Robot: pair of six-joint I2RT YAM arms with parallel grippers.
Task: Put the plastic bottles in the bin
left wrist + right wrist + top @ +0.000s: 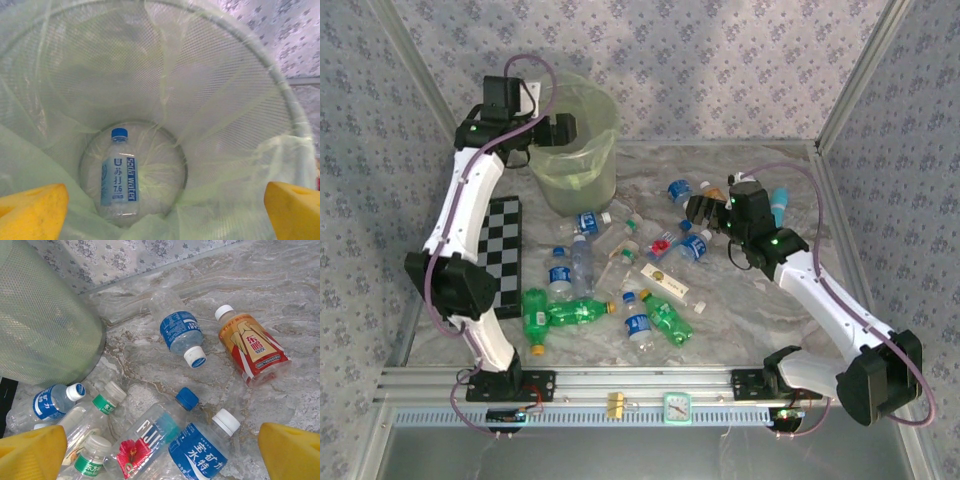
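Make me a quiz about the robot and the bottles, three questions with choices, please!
1. Where is the left gripper?
A. Over the bin
B. Over the checkered board
C. Beside the small clock

2. How many bottles lie at the bottom of the bin?
A. None
B. One
C. Five

3. How is the right gripper?
A. Open, holding nothing
B. Shut on a green bottle
C. Shut on the bin's rim

Answers:
1 A: its wrist camera looks straight down into the lined bin.
2 B: a single clear bottle with a blue cap and label lies there.
3 A: its yellow fingers stand wide apart with nothing gripped between them.
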